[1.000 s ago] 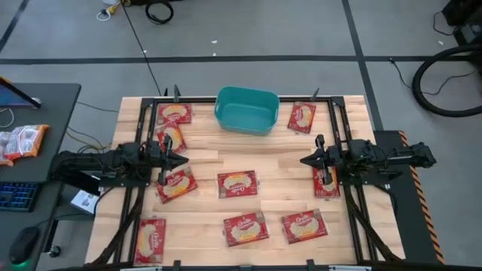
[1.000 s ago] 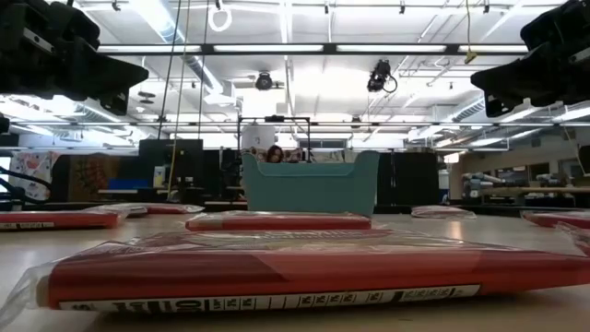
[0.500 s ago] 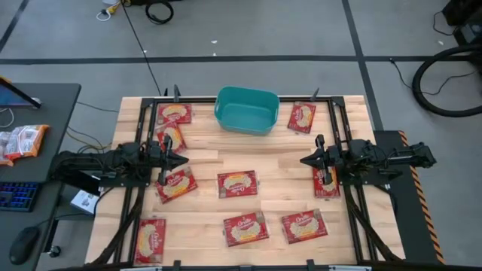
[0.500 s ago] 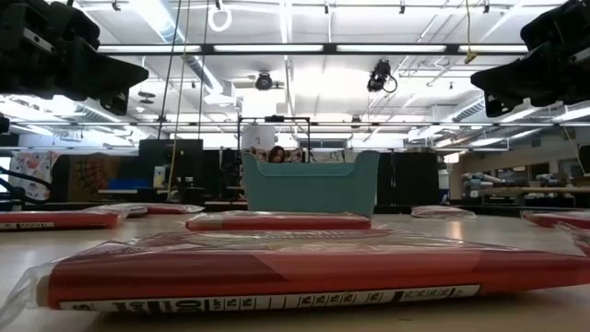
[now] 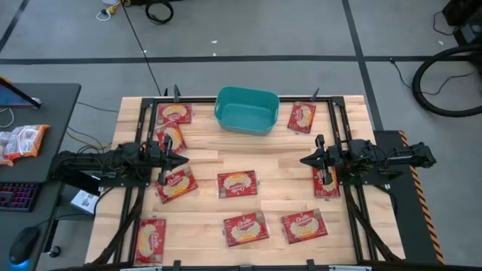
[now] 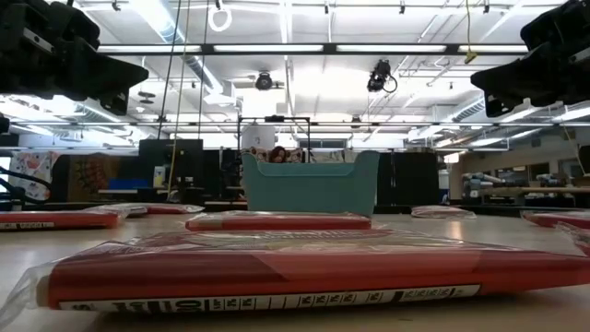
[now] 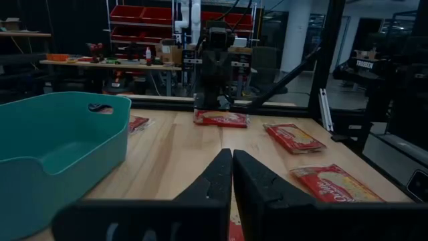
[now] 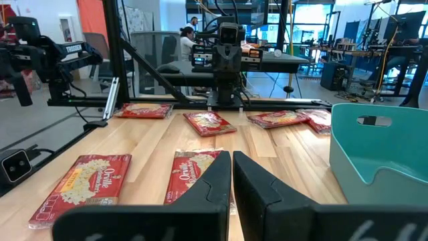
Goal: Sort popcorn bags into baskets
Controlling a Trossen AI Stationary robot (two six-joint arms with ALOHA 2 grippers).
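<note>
The teal basket [image 5: 247,110] stands at the table's far middle and looks empty; it also shows in the low view [image 6: 309,184]. Several red popcorn bags lie flat on the wood: two at the far left [image 5: 174,114], one at the far right [image 5: 302,117], one in the middle [image 5: 237,184] and three along the near edge [image 5: 245,229]. My left gripper [image 5: 184,159] is shut and empty, held above the table's left side near a bag [image 5: 176,184]. My right gripper [image 5: 303,159] is shut and empty, held above the right side beside a bag [image 5: 325,181].
Black frame rails run along the table's left, right and far edges. A side desk with paler packets [image 5: 22,141] stands off the table to the left. Bare wood lies between the two grippers and in front of the basket. People show in the room beyond [image 8: 189,33].
</note>
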